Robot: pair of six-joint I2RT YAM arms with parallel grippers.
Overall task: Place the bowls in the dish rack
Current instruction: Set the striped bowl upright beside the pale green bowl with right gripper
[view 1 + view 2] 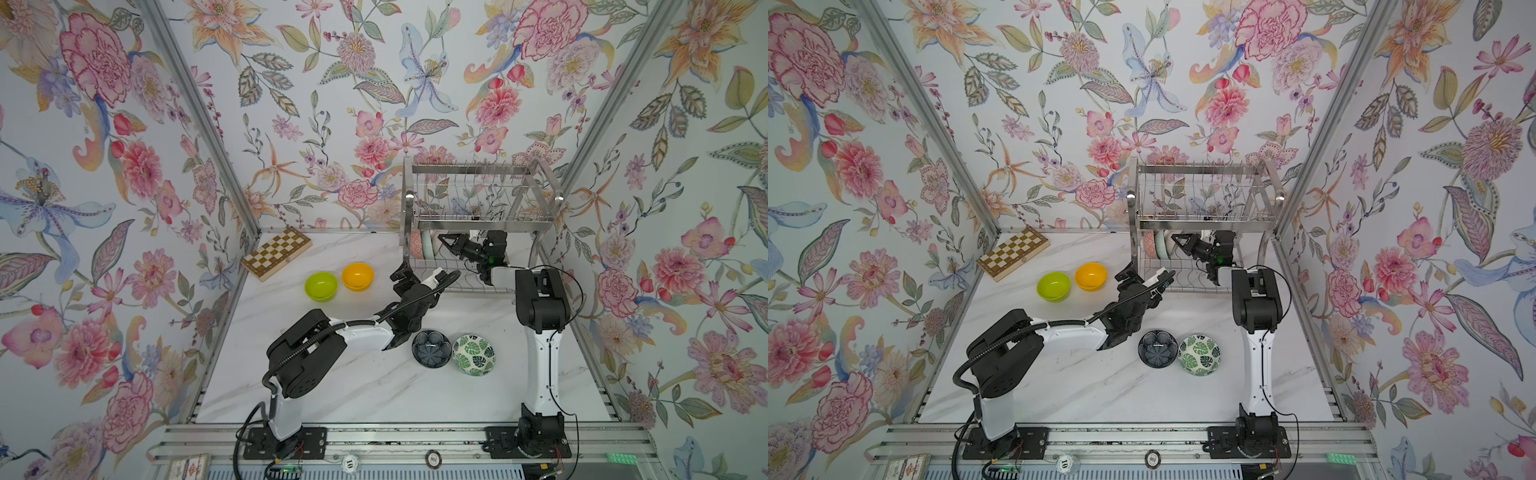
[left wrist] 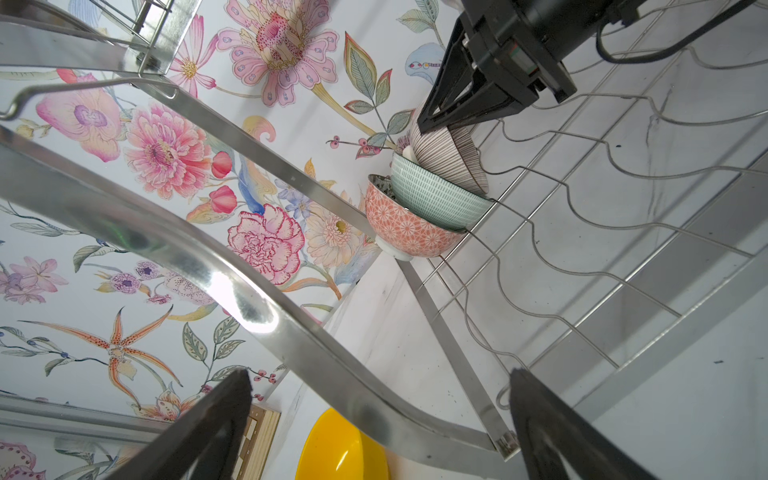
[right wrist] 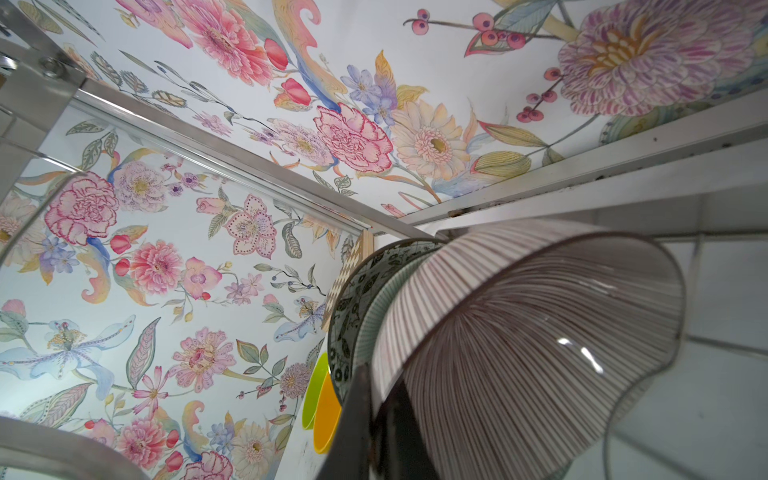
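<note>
The right gripper (image 2: pixel 426 120) is clenched on the rim of the pink-striped bowl (image 2: pixel 451 160). That bowl sits on edge, nested into the mint bowl (image 2: pixel 432 195), at the 9 o'clock end of the lower shelf of the dish rack (image 1: pixel 469 169). The left gripper (image 1: pixel 402 276) gapes empty. The bowl is likely glazed ceramic: stiff, slippery, chippable, so a rim pinch suits it.

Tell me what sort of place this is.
Probably a robot test booth staged as a kitchen: left arm and right arm bolted to a rail, floral wallpaper on an aluminium frame, a dish rack on a marble-look tabletop.
</note>
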